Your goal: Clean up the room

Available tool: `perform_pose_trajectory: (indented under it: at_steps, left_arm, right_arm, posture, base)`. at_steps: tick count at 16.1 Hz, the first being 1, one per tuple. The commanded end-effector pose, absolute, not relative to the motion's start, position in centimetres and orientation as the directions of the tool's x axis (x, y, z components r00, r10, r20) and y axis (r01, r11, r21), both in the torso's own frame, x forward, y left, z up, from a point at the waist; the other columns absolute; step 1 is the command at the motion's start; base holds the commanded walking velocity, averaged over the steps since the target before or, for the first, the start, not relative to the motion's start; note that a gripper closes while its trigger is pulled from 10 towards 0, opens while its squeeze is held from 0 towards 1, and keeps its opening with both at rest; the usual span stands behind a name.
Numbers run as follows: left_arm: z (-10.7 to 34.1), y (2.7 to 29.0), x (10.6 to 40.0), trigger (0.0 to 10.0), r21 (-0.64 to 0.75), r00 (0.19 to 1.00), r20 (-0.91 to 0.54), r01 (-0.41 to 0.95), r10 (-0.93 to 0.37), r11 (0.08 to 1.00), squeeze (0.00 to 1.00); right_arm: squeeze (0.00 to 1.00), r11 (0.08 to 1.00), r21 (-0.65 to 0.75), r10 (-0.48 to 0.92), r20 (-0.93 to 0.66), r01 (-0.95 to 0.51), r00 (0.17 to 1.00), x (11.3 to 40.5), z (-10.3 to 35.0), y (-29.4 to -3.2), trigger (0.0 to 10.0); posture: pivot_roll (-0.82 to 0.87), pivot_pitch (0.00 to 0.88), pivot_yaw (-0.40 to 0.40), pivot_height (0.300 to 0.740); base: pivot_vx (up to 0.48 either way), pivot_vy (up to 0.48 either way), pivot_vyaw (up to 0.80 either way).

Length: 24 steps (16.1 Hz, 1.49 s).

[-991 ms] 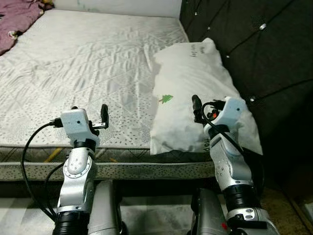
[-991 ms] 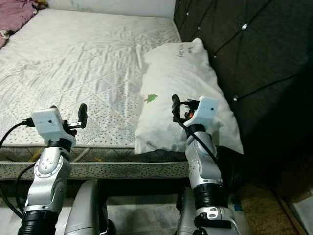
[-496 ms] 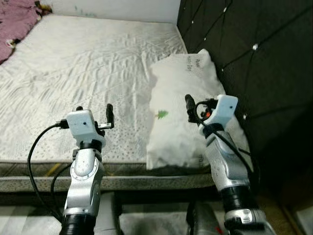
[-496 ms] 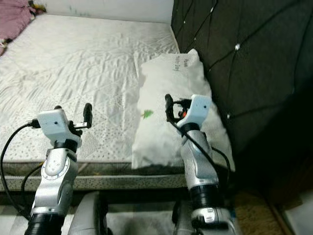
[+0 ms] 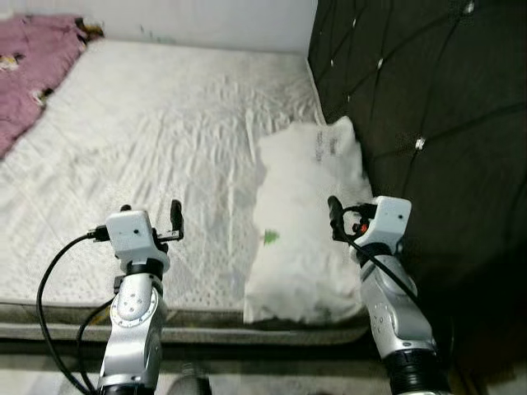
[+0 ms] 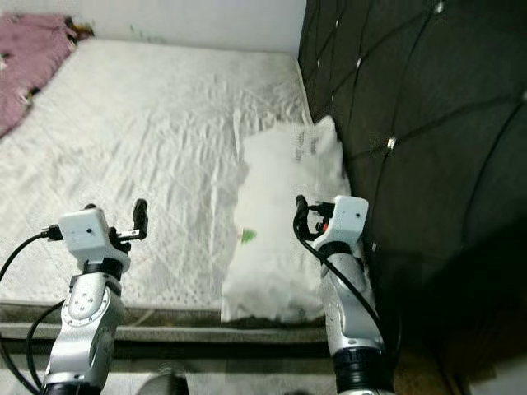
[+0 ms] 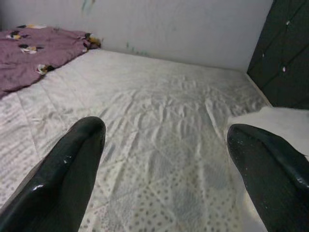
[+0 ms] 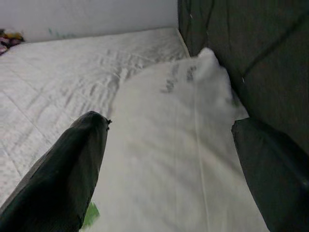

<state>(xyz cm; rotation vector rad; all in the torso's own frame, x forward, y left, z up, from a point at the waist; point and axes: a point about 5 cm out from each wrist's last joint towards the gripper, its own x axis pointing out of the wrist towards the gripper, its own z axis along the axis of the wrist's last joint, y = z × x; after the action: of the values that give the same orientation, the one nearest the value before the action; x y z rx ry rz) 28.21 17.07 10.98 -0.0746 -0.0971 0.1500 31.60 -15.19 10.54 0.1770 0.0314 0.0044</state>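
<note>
A white pillow (image 5: pixel 300 214) with a small green mark lies on the bare white mattress (image 5: pixel 165 140), against the dark tufted headboard (image 5: pixel 412 107). A purple blanket (image 5: pixel 29 74) is bunched at the far left corner of the bed. My left gripper (image 5: pixel 152 220) is open and empty above the mattress's near part. In the left wrist view its fingers (image 7: pixel 63 179) frame the mattress and the blanket (image 7: pixel 34 53). My right gripper (image 5: pixel 354 220) is open and empty, well above the pillow's near half. The right wrist view looks along the pillow (image 8: pixel 174 145).
A pale wall (image 5: pixel 206 20) runs behind the far side of the bed. The headboard closes off the right side. The mattress's front edge (image 5: pixel 189 333) lies low in the eye views, just before my arms.
The whole picture has shifted: the camera has risen, so the front edge sits lower and more blanket shows. Both grippers stay open and held out as before.
</note>
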Motion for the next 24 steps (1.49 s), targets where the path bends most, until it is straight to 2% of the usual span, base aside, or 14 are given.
perform_pose_trajectory:
  at_steps: [1, 6, 10, 19, 24]
  left_arm:
    - [11.2, 16.9, 28.3, 10.0, -0.092, 0.985, 0.085, -0.145, 0.152, 0.985, 0.0]
    - [11.2, 17.0, 27.1, 10.0, -0.098, 0.992, 0.072, -0.098, 0.105, 0.99, 0.0]
    - [11.0, 16.9, 26.8, 10.0, -0.107, 0.995, 0.047, -0.085, 0.09, 0.991, 0.0]
    - [11.2, 16.3, 26.9, 10.0, -0.124, 0.997, 0.037, -0.058, 0.063, 0.991, 0.0]
    - [11.6, 16.0, 27.3, 10.0, -0.133, 0.997, 0.043, -0.055, 0.061, 0.99, 0.0]
  right_arm:
    - [0.0, 0.986, 0.169, -0.006, -0.018, 0.009, 1.0, 31.3, 10.9, -15.4, 10.0]
    - [0.0, 0.99, 0.139, -0.016, -0.042, 0.022, 0.999, 30.2, 10.3, -16.1, 10.0]
    - [0.0, 0.985, 0.168, -0.03, -0.071, 0.041, 0.997, 29.2, 10.0, -16.3, 10.0]
    - [0.0, 0.989, 0.147, -0.007, -0.071, 0.018, 0.997, 29.3, 10.3, -16.3, 10.0]
    - [0.0, 0.989, 0.151, 0.016, -0.062, -0.006, 0.998, 29.8, 10.8, -16.2, 10.0]
  posture:
    - [-0.05, 0.0, -0.04, 0.74]
    - [-0.05, 0.0, -0.041, 0.74]
    - [-0.06, 0.034, -0.047, 0.74]
    - [-0.06, 0.055, -0.05, 0.74]
    - [-0.06, 0.057, -0.056, 0.74]
  base:
    - [0.0, 0.0, 0.0]
    - [0.0, 0.0, 0.0]
    - [0.0, 0.0, 0.0]
    - [0.0, 0.306, 0.0]
    - [0.0, 0.331, -0.72]
